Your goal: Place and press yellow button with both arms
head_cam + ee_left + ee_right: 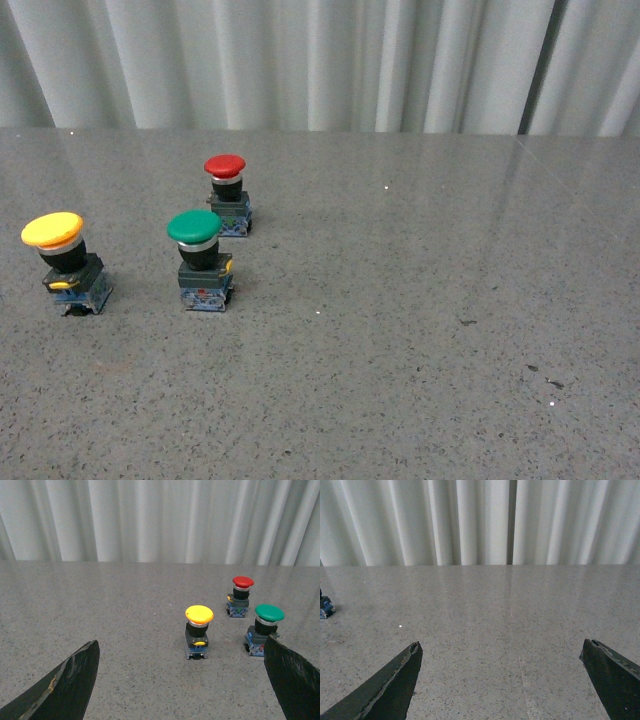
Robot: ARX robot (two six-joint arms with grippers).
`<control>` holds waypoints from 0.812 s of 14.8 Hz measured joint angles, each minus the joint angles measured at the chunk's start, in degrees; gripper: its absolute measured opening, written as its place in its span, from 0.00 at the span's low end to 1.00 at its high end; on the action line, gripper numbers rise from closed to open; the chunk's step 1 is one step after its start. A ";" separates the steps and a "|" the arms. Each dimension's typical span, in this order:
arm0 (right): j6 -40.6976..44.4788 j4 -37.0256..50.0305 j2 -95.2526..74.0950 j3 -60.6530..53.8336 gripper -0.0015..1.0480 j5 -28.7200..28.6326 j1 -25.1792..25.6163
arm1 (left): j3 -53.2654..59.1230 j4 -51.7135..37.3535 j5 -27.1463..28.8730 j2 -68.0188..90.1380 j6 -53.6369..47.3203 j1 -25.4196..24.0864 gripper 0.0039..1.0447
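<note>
Yellow button (68, 262) stands upright at the far left of the table (420, 350) in front view, apart from the green button (203, 262) and red button (227, 195); no arms show. Left wrist: my left gripper (180, 645) is spread wide and empty, with the button (198, 631) ahead between the fingers. Right wrist: my right gripper (501, 644) is wide and empty, yellow button not visible. It looks light, rigid, tippy; I'd pinch the black body, not the cap.
</note>
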State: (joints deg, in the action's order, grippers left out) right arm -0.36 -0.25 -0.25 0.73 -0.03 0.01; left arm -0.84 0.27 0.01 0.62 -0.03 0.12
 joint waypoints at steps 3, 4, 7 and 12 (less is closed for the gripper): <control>0.00 0.00 0.00 0.00 0.94 0.02 0.00 | 0.00 0.00 0.00 0.00 0.00 0.00 0.94; 0.00 0.00 0.00 0.00 0.94 0.02 0.00 | 0.00 0.00 0.00 0.00 0.00 0.00 0.94; 0.00 0.00 0.00 0.00 0.94 0.02 0.00 | 0.00 0.00 0.00 0.00 0.00 0.00 0.94; 0.00 0.00 0.00 0.00 0.94 0.02 0.00 | 0.00 0.00 0.00 0.00 0.00 0.00 0.94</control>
State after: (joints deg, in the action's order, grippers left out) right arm -0.36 -0.25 -0.25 0.73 -0.01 0.01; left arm -0.84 0.27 0.01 0.62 -0.03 0.12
